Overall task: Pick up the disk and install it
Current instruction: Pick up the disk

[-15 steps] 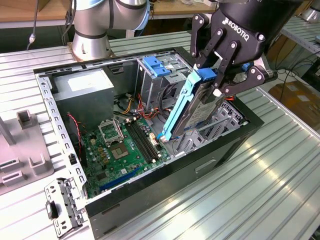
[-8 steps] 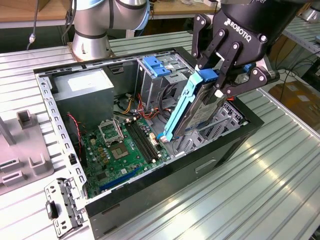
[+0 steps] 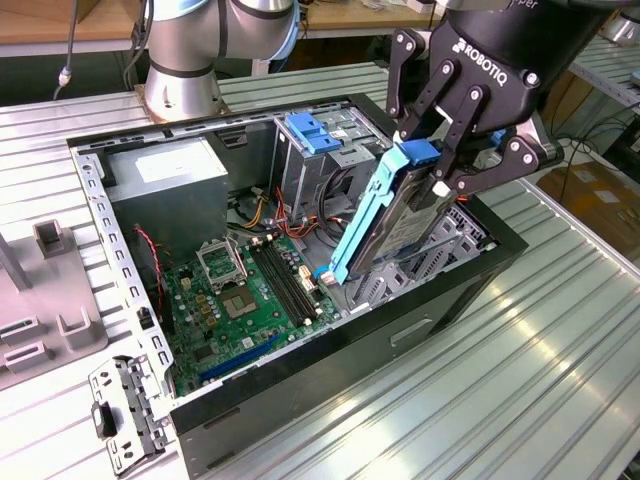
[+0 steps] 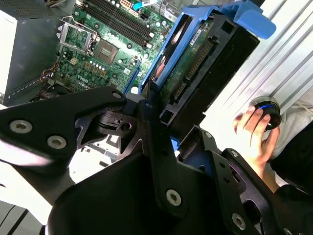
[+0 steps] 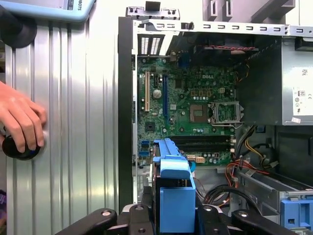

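The disk (image 3: 400, 225) is a flat drive in a blue plastic carrier, held on edge and tilted above the right side of the open computer case (image 3: 420, 310). My gripper (image 3: 437, 172) is shut on its upper end, fingers clamping the blue carrier. Its lower end hangs just over the drive area beside the motherboard (image 3: 250, 295). In the second wrist view the disk (image 4: 195, 68) shows its connector edge and green circuit board between the black fingers (image 4: 156, 132). In the first wrist view the blue carrier (image 5: 173, 191) stands between my fingers above the motherboard (image 5: 186, 107).
A grey power-supply box (image 3: 165, 185) sits in the case's back corner. Another blue drive carrier (image 3: 315, 130) sits in the bay at the back. A person's hand (image 5: 19, 122) rests on a black knob on the ribbed metal table (image 3: 560, 330). Grey fixtures (image 3: 45, 300) stand on the exterior view's left.
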Motion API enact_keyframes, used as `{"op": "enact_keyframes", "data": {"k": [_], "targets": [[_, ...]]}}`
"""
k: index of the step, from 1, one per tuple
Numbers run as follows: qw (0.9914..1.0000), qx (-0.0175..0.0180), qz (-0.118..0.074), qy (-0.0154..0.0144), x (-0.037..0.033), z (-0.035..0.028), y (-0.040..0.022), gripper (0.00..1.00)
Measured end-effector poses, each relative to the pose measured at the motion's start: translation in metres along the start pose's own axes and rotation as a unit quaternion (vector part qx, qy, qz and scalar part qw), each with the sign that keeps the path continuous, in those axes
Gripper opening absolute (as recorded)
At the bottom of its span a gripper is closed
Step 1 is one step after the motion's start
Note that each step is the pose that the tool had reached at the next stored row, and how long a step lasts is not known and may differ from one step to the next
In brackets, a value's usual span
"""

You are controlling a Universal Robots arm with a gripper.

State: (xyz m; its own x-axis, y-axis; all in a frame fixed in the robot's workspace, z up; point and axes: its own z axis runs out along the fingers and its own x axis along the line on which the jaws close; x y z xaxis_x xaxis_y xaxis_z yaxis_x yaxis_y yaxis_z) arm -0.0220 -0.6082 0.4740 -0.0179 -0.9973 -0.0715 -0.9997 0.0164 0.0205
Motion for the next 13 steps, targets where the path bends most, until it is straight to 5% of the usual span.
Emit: {"op": "enact_keyframes", "data": {"k": [13], "targets": [[1.00000, -0.0002, 0.000, 0.0000, 0.0023, -0.0002, -0.0035, 0.37]]}}
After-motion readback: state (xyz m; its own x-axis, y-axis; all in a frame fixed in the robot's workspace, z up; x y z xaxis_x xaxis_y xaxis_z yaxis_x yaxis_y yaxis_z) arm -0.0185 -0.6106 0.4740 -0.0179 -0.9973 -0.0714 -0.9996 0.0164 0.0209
